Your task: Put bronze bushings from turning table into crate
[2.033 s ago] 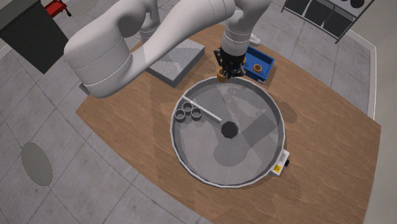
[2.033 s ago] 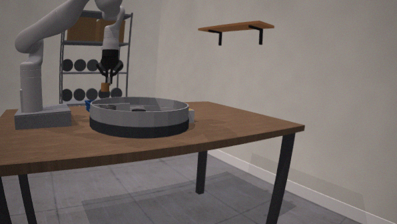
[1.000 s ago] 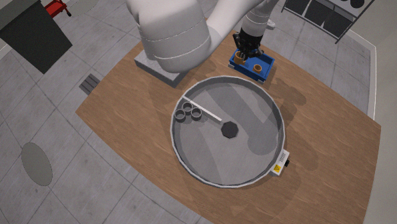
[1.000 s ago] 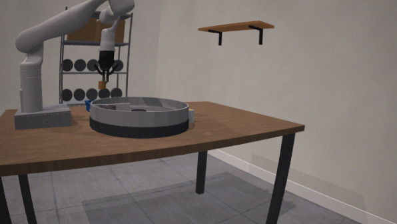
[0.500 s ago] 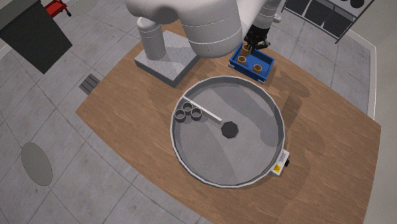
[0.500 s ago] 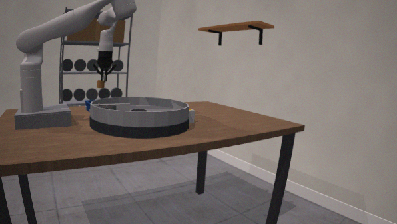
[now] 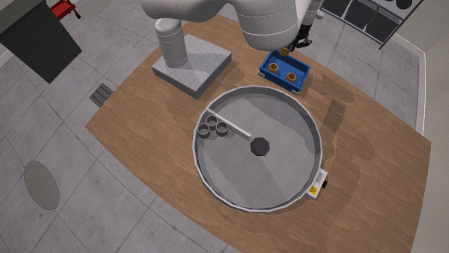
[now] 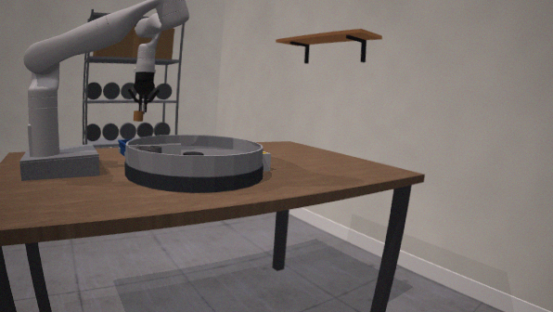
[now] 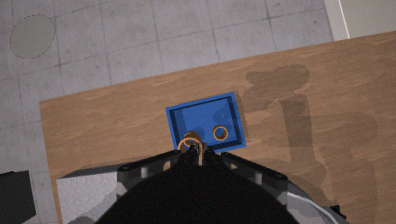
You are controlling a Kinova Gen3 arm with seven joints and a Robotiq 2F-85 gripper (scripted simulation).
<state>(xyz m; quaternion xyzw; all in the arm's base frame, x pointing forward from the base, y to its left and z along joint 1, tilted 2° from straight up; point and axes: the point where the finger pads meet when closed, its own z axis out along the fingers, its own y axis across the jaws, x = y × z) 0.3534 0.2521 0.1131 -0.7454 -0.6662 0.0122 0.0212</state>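
Dangling above the crate, near one edge: the held bronze bushing, pinched by one thin wall at the tips of the gripper, nearly closed. Probably stiff, fairly light for such an arm, maybe slick; likely to swivel about that off-centre pinch. Best gripped squarely across the wall, lowered upright, then released. Below, two bronze bushings to steer clear of. Farther out, on the turning table, three steel bushings, to be left alone.

And across it goes! The claw has carried its bronze bushing from over the rim of the turning table to the base-side end of the crate, probably still above it, though the depth is hard to judge. The arm has swung too, uncovering its pedestal from above, and a second bushing inside the crate has come into clear overhead view!
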